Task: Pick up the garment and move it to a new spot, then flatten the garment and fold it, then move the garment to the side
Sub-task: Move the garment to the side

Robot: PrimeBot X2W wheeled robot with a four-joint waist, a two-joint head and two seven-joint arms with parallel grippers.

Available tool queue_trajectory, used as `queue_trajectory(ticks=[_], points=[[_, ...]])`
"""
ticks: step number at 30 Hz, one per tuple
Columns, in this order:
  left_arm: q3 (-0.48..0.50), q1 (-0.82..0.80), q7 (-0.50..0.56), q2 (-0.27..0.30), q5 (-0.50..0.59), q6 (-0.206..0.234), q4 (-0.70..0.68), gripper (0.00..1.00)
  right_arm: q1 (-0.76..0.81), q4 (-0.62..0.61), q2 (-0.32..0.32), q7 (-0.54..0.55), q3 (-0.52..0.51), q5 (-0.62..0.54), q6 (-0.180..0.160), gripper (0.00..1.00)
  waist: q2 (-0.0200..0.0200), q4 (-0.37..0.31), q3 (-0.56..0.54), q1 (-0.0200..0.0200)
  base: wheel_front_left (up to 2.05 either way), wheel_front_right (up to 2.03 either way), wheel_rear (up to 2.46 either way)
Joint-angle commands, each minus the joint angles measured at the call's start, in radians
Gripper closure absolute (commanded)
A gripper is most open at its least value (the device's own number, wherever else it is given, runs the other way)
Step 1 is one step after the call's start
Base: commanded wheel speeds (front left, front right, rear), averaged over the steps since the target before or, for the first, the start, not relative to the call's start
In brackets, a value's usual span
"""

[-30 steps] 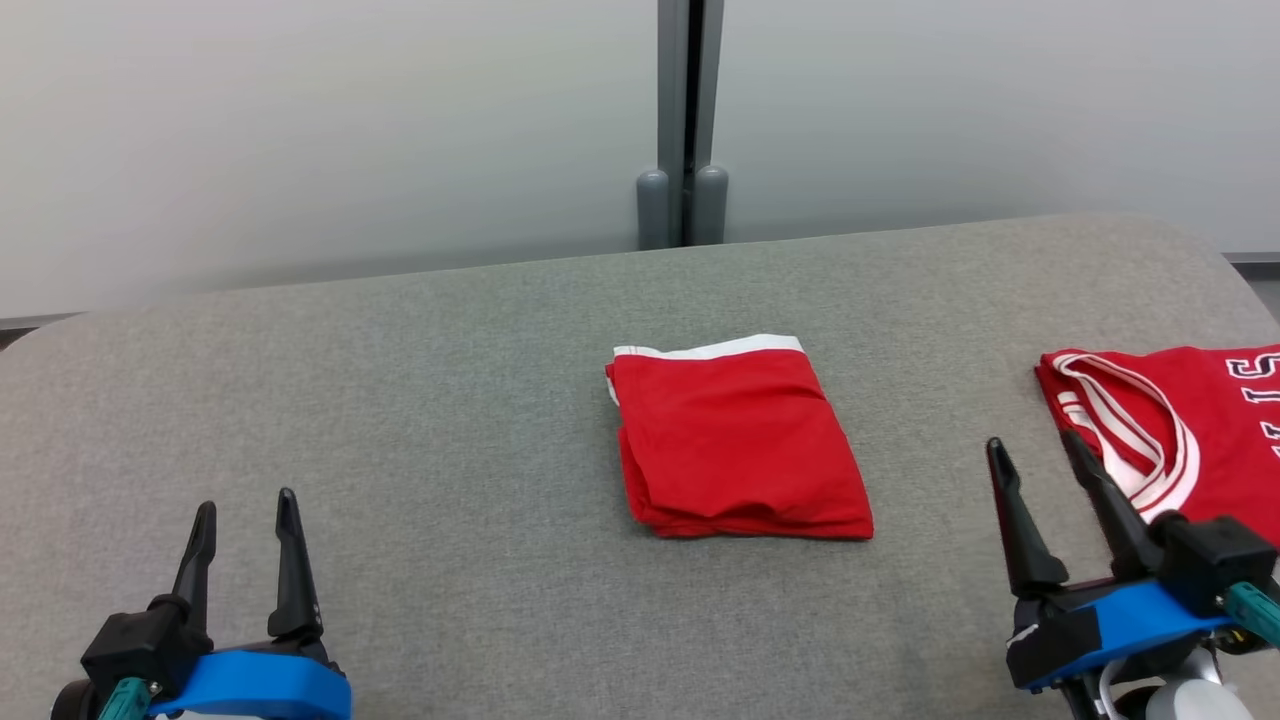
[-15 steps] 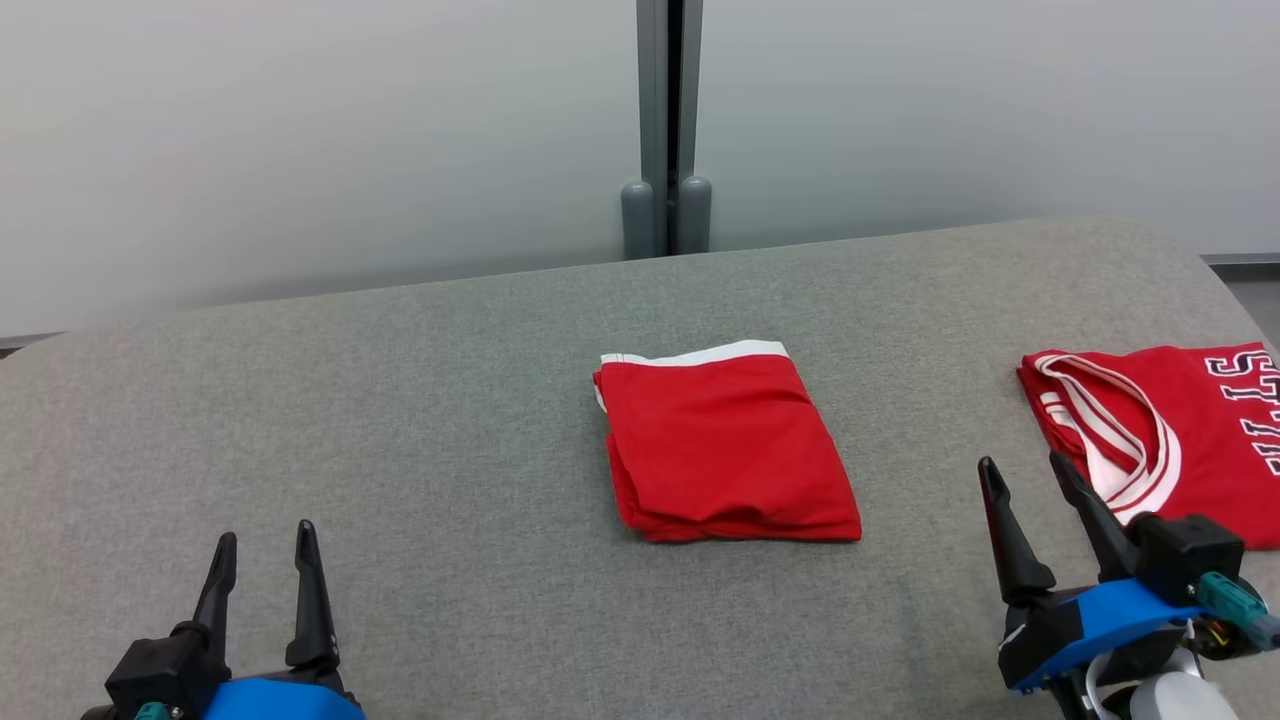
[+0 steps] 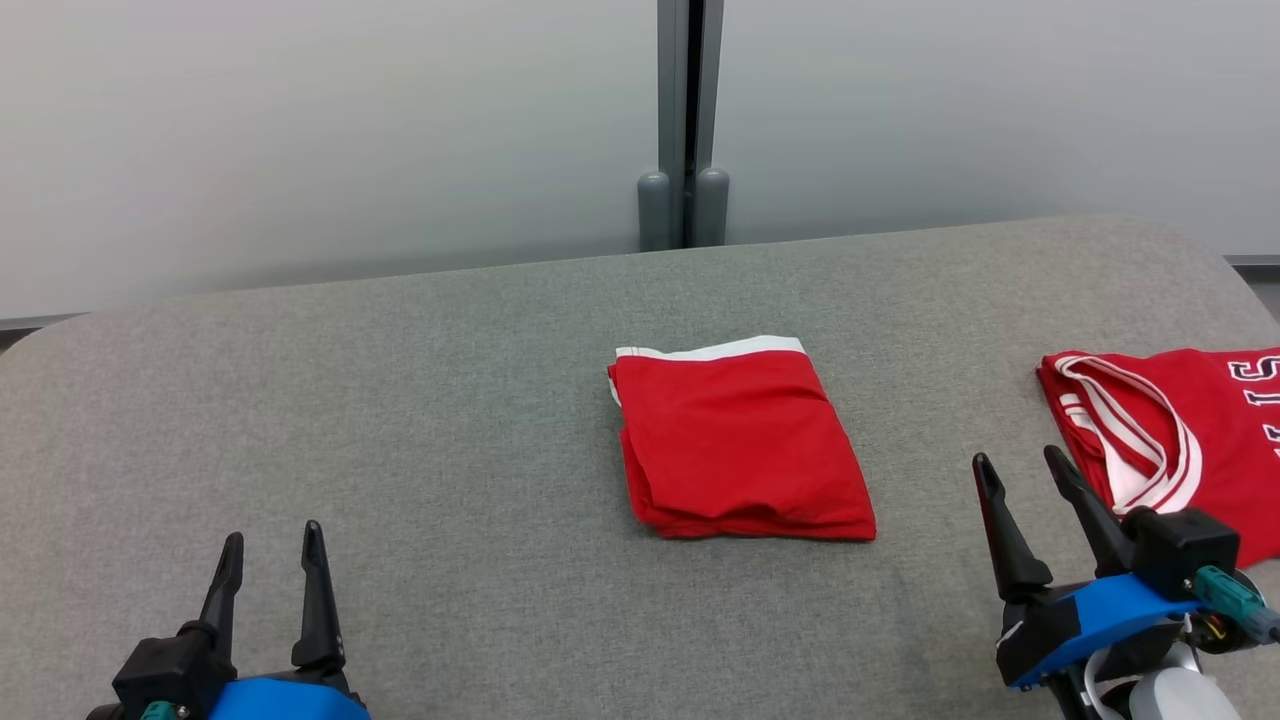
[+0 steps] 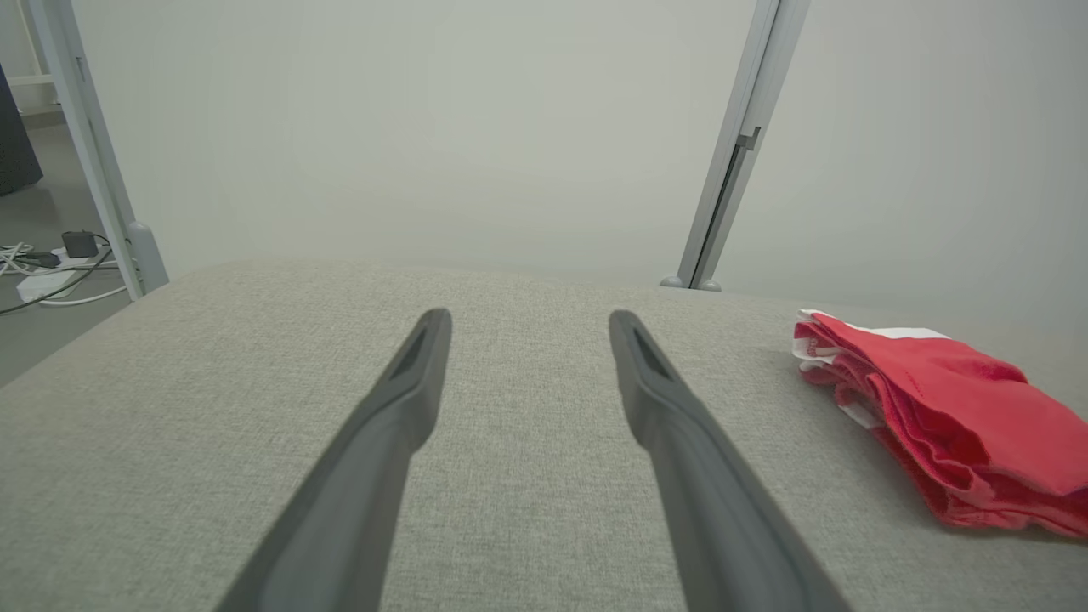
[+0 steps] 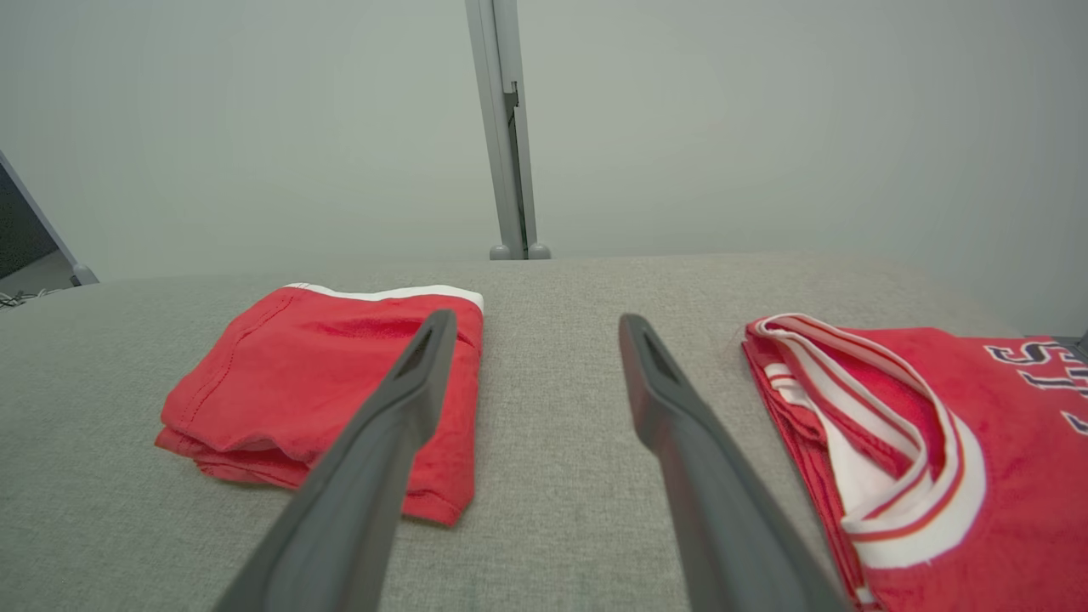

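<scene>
**Item 1: folded red garment** [image 3: 742,445]. I log it at the centre of the head view, lying flat on the grey worktop [image 3: 400,420]. It is folded into a rough rectangle, with a white band along its far edge and stacked layers showing at its near edge. Nothing touches it. In the left wrist view it sits at the right edge. In the right wrist view it lies centre left, partly behind one finger.

**Item 2: red jersey** [image 3: 1185,450]. It lies at the right edge of the head view, flat on the worktop and cut off by the frame. White-and-red striped trim loops at its left end, and outlined letters show at its upper right. It is well apart from item 1.

**Item 3: left gripper** [image 3: 272,535]. It is at the lower left of the head view. Its fingers [image 4: 399,425] are spread with nothing between them, pointing up the frame over bare worktop, well apart from the garment.

**Item 4: right gripper** [image 3: 1018,460]. It is at the lower right of the head view, fingers spread and empty, leaning toward the upper left. In the right wrist view I see the bare strip between garment and jersey through the gap. One fingertip is near the jersey's trimmed end; I cannot tell whether it touches.

**Item 5: grey post** [image 3: 685,120]. It stands at top centre, between pale frosted panels behind the worktop.

**Item 6: cables** [image 4: 47,272]. They lie on the floor at the left edge of the left wrist view.
</scene>
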Motion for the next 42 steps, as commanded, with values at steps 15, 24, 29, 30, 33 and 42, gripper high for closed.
queue_trajectory(ticks=[15, 24, 29, 30, 33, 42], points=[[-0.023, -0.118, -0.002, -0.010, 0.030, -0.018, -0.078, 0.00, -0.296, 0.068, 0.002, 0.444, 0.008, 0.073, 0.000, 0.00, -0.0001, 0.105, 0.173, 0.0001, 0.00, 0.00, 0.00], [-0.049, -0.168, -0.002, -0.022, 0.043, -0.026, -0.077, 0.00, -0.445, 0.306, 0.029, 0.655, -0.041, 0.046, 0.000, 0.00, -0.0001, 0.152, 0.244, 0.0001, 0.00, 0.00, 0.00], [-0.049, -0.173, -0.002, -0.027, 0.046, -0.029, -0.072, 0.00, -0.463, 0.344, 0.044, 0.684, 0.005, 0.093, 0.000, 0.00, -0.0001, 0.143, 0.255, 0.0001, 0.00, 0.00, 0.00], [-0.049, -0.174, -0.002, -0.028, 0.047, -0.029, -0.071, 0.00, -0.465, 0.345, 0.041, 0.689, 0.025, 0.101, 0.000, 0.57, -0.0001, 0.138, 0.257, 0.0001, 0.00, 0.00, 0.00], [-0.045, -0.176, -0.002, -0.028, 0.050, -0.031, -0.072, 0.00, -0.482, 0.316, 0.006, 0.689, 0.102, 0.119, 0.000, 1.00, -0.0001, 0.110, 0.257, 0.0001, 0.00, 0.00, 0.00], [-0.016, -0.179, -0.002, -0.027, 0.044, -0.032, -0.099, 0.00, -0.586, 0.079, -0.246, 0.764, 0.417, 0.190, 0.000, 1.00, -0.0001, -0.057, 0.250, 0.0001, 0.00, 0.00, 0.00]])
